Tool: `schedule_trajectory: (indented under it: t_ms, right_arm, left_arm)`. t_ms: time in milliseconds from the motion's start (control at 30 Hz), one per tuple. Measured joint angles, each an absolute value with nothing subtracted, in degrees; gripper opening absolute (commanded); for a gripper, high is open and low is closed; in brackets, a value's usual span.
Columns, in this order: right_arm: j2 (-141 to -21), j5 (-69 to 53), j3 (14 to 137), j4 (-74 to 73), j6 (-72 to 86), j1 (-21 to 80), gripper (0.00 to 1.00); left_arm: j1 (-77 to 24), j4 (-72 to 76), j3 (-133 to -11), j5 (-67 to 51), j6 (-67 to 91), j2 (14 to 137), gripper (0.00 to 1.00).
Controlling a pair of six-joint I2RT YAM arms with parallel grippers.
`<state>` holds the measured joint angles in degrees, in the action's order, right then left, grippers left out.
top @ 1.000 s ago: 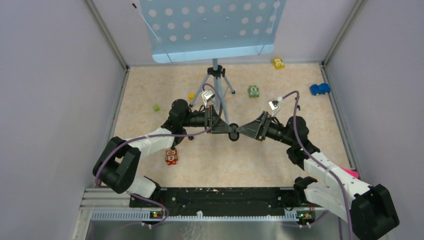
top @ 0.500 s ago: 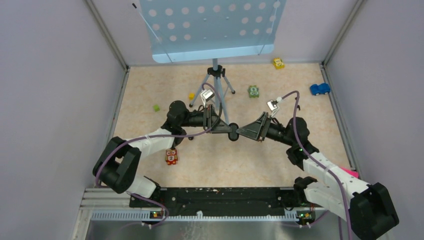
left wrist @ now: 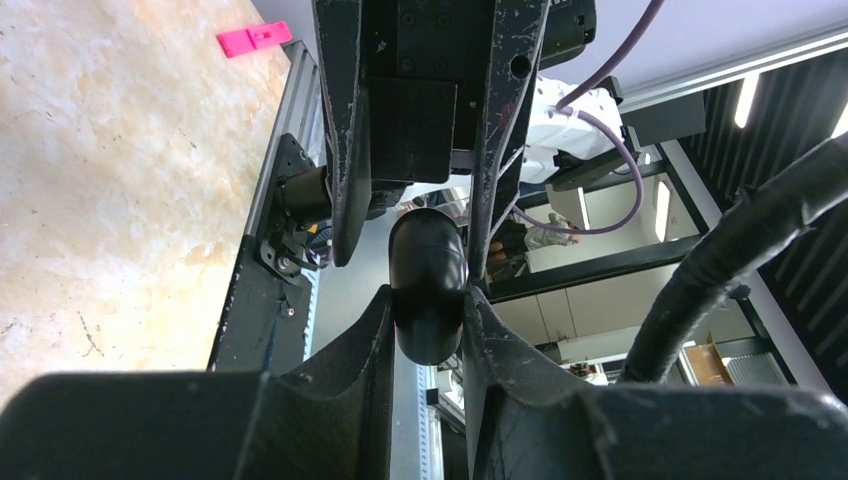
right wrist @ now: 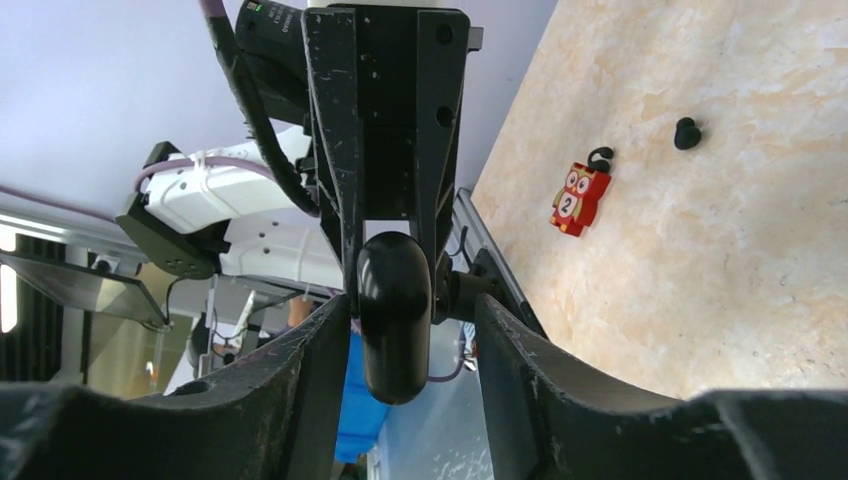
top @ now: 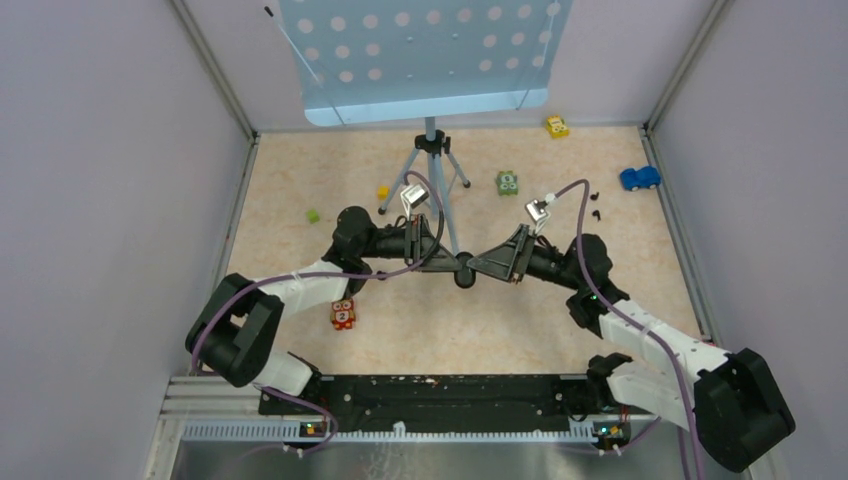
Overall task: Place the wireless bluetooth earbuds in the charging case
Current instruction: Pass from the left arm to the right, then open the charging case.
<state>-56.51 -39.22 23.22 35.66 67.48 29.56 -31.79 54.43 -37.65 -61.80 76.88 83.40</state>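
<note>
Pinches the charging case (left wrist: pixel 428 290) in the left gripper (left wrist: pixel 427 300), clenched tight on both flanks, and holds it clear of the table (top: pixel 520 330) just in front of the tripod (top: pixel 432 160). Straddles that case from the opposite side with the right gripper (right wrist: pixel 412 300), jaws apart and not yet clamped: one finger against the shell, a gap at the other. Leaves the wireless bluetooth earbuds (top: pixel 596 195) lying on the table as two dark specks to the right of the tripod, well apart from it. Shows, in front of the tripod and to its left, a red owl block (right wrist: pixel 578 198) with a small black nub (right wrist: pixel 600 155) touching its edge and another nub (right wrist: pixel 686 132) close by, too small to identify.
</note>
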Motion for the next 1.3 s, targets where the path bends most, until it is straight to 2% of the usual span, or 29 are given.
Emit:
schedule_trajectory:
  t_ms: [100,300,367,433,967,1200,1300]
  right_arm:
    - [-58.0,-39.5,23.2,38.1,68.6,29.9,0.46]
    - [-59.8,-40.2,23.4,39.7,69.1,31.7,0.32]
    - [-59.9,-40.2,23.5,40.1,69.3,31.7,0.18]
    - [-59.9,-40.2,23.4,40.2,69.4,31.7,0.00]
    - [-59.5,-39.1,21.0,43.3,71.7,32.1,0.00]
    - [-59.4,-39.0,20.3,46.2,72.7,32.1,0.00]
    - [-59.4,-39.1,20.2,46.9,72.9,32.2,0.00]
  left_arm:
    - [-31.8,54.5,-37.6,-61.9,76.9,83.4,0.00]
    - [-31.6,54.4,-37.0,-62.2,76.8,83.4,0.00]
    - [-31.5,54.5,-36.9,-62.2,76.9,83.4,0.00]
    - [-31.4,55.1,-36.9,-62.5,77.0,83.4,0.00]
    - [-31.4,62.9,-33.3,-60.2,82.9,84.1,0.06]
    - [-31.2,66.6,-32.8,-60.3,85.2,84.1,0.06]
    - [-31.2,68.7,-32.2,-60.0,86.6,84.2,0.09]
